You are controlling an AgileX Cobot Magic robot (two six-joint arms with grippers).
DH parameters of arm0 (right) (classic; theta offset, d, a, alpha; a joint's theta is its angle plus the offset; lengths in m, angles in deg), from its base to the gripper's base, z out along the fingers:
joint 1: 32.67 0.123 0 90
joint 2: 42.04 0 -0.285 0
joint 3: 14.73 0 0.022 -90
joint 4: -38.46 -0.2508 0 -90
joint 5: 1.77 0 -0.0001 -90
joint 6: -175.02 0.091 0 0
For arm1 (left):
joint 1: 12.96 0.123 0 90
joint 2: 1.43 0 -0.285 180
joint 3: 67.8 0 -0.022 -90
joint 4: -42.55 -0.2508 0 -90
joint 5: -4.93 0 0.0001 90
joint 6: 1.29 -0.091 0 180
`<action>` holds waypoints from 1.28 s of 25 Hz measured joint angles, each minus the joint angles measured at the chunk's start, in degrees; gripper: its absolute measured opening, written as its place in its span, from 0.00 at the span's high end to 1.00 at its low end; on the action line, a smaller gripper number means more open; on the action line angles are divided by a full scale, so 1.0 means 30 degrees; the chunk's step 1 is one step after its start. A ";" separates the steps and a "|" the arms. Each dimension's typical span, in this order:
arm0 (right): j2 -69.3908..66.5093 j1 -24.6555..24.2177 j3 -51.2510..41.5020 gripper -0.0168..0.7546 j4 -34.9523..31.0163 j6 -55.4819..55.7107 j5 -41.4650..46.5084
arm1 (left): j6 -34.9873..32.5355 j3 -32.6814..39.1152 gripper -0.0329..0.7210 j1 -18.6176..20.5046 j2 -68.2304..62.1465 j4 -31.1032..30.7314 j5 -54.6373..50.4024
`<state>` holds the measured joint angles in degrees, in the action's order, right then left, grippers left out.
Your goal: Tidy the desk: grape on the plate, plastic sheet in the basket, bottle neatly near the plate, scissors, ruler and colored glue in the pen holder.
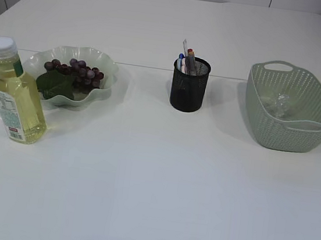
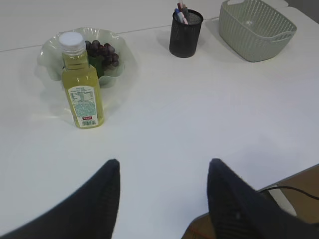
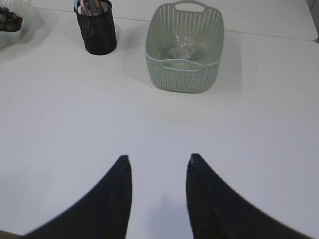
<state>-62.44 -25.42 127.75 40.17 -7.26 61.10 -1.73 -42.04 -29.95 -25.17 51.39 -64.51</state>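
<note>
A purple grape bunch lies on the pale green wavy plate. The yellow bottle with a white cap stands upright just in front of the plate's left side. The black mesh pen holder holds several items poking out of its top; which ones I cannot tell. A crumpled clear plastic sheet lies inside the green basket. My left gripper hangs open over bare table near the front edge. My right gripper is open too, with nothing between its fingers. Neither arm shows in the exterior view.
The white table stretches wide in front of the objects. Its front edge and a cable show at the lower right of the left wrist view.
</note>
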 joint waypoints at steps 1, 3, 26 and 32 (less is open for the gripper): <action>0.0763 0.0000 -0.0317 0.58 -0.0071 -0.0043 0.0072 | -0.0129 0.0525 0.41 0.0000 0.0754 -0.0004 0.0000; 0.2391 0.0000 -0.0908 0.58 -0.0071 -0.0085 0.0478 | -0.0243 0.1417 0.39 0.0000 0.2522 -0.0081 0.0000; 0.4551 0.0000 -0.3637 0.58 -0.0768 -0.1284 0.0921 | -0.1910 0.7042 0.38 0.0000 0.5102 -0.0473 0.1871; 0.4551 0.0000 -0.3641 0.58 -0.0857 -0.1215 0.0921 | -0.1910 0.7042 0.40 0.0000 0.5102 -0.0473 0.1908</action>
<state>-48.79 -25.42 116.83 37.60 -10.90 63.87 -7.45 -20.91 -29.95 -9.86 49.97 -58.79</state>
